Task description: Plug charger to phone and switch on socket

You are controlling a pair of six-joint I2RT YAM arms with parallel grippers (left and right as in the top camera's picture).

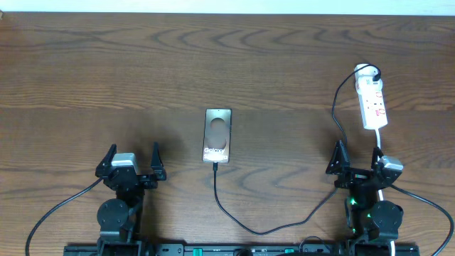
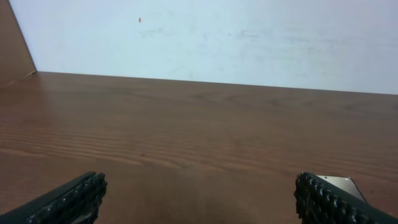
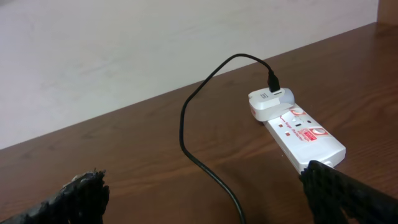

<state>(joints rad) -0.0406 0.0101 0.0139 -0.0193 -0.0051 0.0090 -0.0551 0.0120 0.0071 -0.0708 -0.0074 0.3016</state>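
I'm working over the wide brown wood-grain table [image 1: 85,71], and I judge the job is either at its very start or at its last stage: overhead, the long thin black charger cable [image 1: 234,220] runs along the near edge and its tip ends right at the near short edge of the small flat grey-brown phone [image 1: 217,134] lying mid-table, but I cannot tell whether the plug is seated. Its other end goes into a white adapter [image 3: 266,102] on the narrow white power strip socket [image 1: 372,99] near the far right corner. My next move, I think, calls for checking that plug, then pressing 1 switch on the strip; the right arm sits closest.

Both pincers hang near the near edge. The left gripper [image 1: 132,161] has its jaws spread wide, empty, touching nothing. The right gripper [image 1: 355,159] is equally wide, empty, with the strip just beyond it.
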